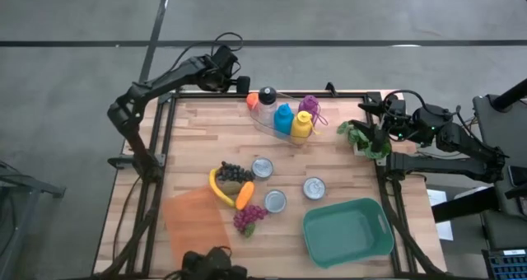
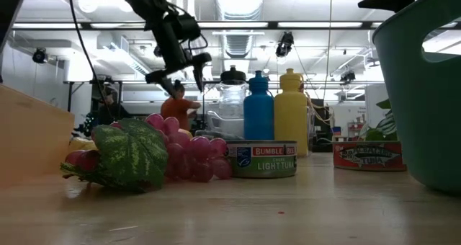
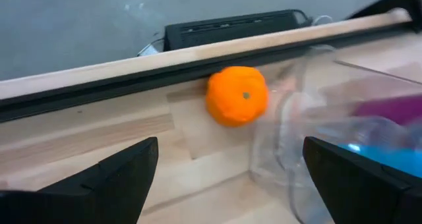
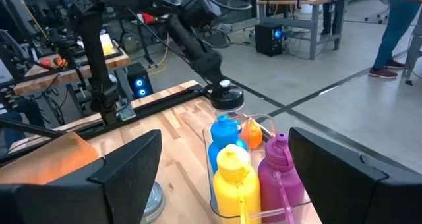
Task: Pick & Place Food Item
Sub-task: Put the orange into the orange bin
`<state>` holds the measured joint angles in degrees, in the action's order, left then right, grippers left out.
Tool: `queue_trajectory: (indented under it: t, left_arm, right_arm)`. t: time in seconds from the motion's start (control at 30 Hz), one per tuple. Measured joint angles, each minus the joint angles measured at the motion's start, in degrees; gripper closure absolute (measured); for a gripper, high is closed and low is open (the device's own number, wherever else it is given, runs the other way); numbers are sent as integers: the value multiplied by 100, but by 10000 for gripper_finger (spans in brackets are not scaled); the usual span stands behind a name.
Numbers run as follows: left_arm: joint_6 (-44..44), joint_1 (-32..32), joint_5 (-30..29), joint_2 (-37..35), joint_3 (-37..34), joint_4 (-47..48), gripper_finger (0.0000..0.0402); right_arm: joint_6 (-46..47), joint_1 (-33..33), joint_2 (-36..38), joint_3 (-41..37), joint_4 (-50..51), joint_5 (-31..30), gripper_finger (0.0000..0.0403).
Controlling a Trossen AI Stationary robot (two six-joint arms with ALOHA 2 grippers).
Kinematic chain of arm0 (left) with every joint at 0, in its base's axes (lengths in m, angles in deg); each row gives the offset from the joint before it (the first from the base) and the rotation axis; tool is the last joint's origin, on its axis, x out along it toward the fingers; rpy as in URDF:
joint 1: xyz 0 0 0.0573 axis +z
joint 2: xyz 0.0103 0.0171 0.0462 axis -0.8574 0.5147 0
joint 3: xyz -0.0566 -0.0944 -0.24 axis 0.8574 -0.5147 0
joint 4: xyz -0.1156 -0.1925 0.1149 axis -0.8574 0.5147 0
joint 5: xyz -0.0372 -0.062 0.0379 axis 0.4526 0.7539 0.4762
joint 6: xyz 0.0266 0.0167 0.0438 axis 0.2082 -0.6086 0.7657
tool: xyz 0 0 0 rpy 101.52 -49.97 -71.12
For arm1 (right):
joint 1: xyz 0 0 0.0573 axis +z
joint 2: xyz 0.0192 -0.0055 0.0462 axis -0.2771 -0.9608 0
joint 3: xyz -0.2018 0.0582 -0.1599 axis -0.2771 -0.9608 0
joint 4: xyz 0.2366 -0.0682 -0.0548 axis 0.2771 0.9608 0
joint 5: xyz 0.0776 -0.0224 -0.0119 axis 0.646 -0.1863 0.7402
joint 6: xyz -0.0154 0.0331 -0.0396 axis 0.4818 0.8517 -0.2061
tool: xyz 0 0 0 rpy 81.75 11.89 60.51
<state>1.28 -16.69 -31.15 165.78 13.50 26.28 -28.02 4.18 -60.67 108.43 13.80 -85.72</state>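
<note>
Left gripper (image 3: 231,178) gapes just short of the orange (image 3: 237,96).

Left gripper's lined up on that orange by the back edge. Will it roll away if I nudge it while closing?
Probably. The orange looks round and sits free on bare wood, so an off-centre touch could roll it. The table's raised back rail and the clear bin beside it should limit travel. The left gripper is open wide, leaving margin.

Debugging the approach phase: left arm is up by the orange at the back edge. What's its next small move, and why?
Probably ease the left gripper forward and down until its fingers bracket the orange, then close. Its jaws are open with the orange centred ahead, not yet between them. The orange sits against the clear bottle bin, so I'd keep the approach straight to avoid clipping it. The right gripper waits at the table's right edge.
</note>
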Motion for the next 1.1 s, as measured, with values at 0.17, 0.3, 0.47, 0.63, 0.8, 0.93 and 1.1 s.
queue_trajectory:
  t: [0.17, 0.3, 0.47, 0.63, 0.8, 0.93, 1.1]
  left_arm:
    - [127, 274, 275, 202, -27, -161, 19]
    - [420, 463, 771, 394, -119, -642, 19]
    - [711, 653, 1468, 742, -164, -1000, 19]
    - [817, 699, 1906, 1112, -164, -1291, 19]
    - [776, 699, 2285, 1405, -105, -1616, 19]
    - [731, 677, 2216, 1428, -66, -1795, 19]
    - [357, 652, 2092, 1427, -12, -1462, 19]
  right_arm:
    - [0, 0, 0, 0, 0, 0, 74]
    - [0, 0, 0, -2, 0, -2, 74]
    - [0, 0, 0, 0, 0, -2, 74]
    - [0, 0, 0, 0, 0, 1, 74]
    - [0, -1, 1, 0, 0, -1, 74]
    - [0, -2, 0, 0, 0, -2, 74]
    - [0, 0, 0, 0, 1, -2, 74]
